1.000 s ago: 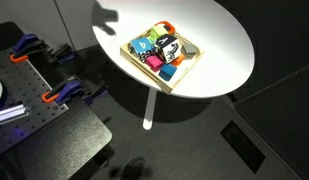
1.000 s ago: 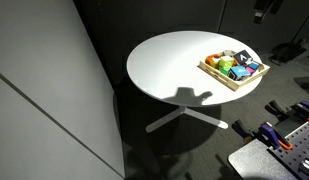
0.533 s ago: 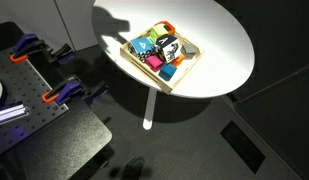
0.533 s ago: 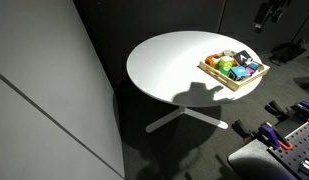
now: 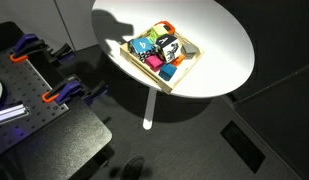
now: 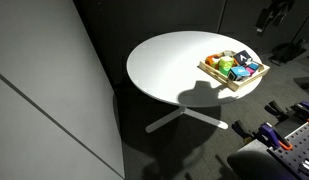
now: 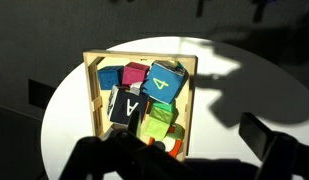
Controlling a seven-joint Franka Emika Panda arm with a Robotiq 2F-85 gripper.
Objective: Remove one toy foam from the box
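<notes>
White table [image 5: 219, 40]: standing on a dark floor in an exterior view, round, lit from above.
Box [image 5: 187, 70]: sitting on the table's near side, turned like a diamond, packed with blocks.
Foam [image 5: 167, 45]: lying inside the box towards its far corner, black with white marks, touching teal and blue neighbours.
Shadow [image 5: 109, 20]: falling on the table edge just beside the box.
Bench [image 5: 24, 110]: standing well apart from the table, carrying orange-handled clamps [image 5: 62, 95].

Exterior view, from across the table: the box is resting near the table's far rim; its blocks are showing as green, orange and blue patches, and the foam is showing as a black patch.
Gripper [image 6: 271, 14]: hanging in the air above and beyond the box, touching nothing. How far apart its jaws are standing, I cannot tell.

Wrist view: the camera is looking down into the box from above.
Foam here: lying near the middle of the box, showing a white letter A, pressed between a pink block [image 7: 132, 75], a blue block [image 7: 162, 82] marked 4, and a green block [image 7: 154, 125].
Lower edge: dark blurred shapes are crossing the picture, hiding the box's near rim.
</notes>
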